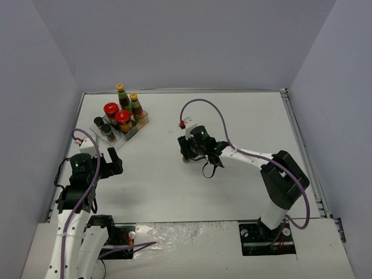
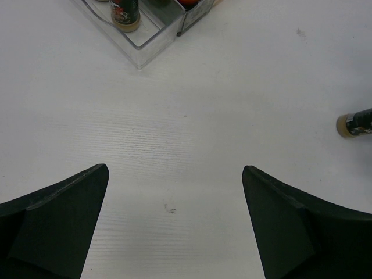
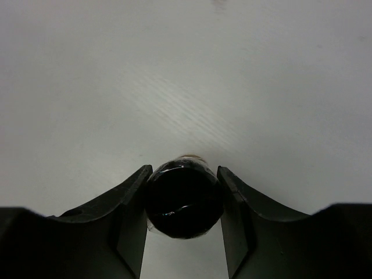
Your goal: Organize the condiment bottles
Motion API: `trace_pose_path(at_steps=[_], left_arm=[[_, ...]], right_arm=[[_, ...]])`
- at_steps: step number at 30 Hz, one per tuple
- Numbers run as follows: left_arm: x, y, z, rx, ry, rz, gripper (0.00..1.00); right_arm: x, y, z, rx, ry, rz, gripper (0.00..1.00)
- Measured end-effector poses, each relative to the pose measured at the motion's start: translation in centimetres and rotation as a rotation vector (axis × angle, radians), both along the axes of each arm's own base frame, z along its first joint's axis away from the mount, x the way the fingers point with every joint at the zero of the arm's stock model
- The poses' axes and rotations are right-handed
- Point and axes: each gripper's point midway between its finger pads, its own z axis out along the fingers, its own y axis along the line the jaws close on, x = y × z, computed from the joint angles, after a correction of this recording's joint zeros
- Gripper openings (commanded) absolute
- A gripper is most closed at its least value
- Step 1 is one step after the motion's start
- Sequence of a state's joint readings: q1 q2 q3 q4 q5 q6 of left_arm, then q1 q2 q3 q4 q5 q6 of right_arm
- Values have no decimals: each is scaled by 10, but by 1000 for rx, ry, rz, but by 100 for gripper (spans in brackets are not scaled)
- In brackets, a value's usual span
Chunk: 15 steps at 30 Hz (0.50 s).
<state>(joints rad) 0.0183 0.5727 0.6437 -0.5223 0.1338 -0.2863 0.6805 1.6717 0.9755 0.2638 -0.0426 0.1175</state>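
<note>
The clear and tan stepped rack (image 1: pixel 141 120) stands at the back left. It holds two tall yellow-capped sauce bottles (image 1: pixel 121 96), two red-lidded jars (image 1: pixel 122 118) and two black-capped spice jars (image 1: pixel 106 129). My right gripper (image 1: pixel 186 154) is at mid-table, shut on the third spice jar (image 3: pixel 183 200); the fingers (image 3: pixel 135 197) press both sides of its black cap. I cannot tell whether the jar rests on the table. My left gripper (image 1: pixel 108 158) is open and empty, over bare table near the rack (image 2: pixel 139 49). The held jar also shows at the right edge of the left wrist view (image 2: pixel 354 123).
A white table (image 1: pixel 244 122) is walled in by grey panels on the left, back and right. A spice jar (image 2: pixel 125 14) stands in the rack's front step near the left gripper (image 2: pixel 174 169). The right arm's cable (image 1: pixel 203 104) loops above the table.
</note>
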Motion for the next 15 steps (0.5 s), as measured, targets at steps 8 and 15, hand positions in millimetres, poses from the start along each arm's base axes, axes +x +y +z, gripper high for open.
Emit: trace_pose_path(at_steps=[8, 15], left_arm=[[0, -6, -1, 6, 3, -36, 97], [0, -29, -2, -6, 9, -137, 97]], right_arm=[[-39, 108, 2, 23, -55, 296, 7], [-47, 132, 2, 37, -84, 374, 55]])
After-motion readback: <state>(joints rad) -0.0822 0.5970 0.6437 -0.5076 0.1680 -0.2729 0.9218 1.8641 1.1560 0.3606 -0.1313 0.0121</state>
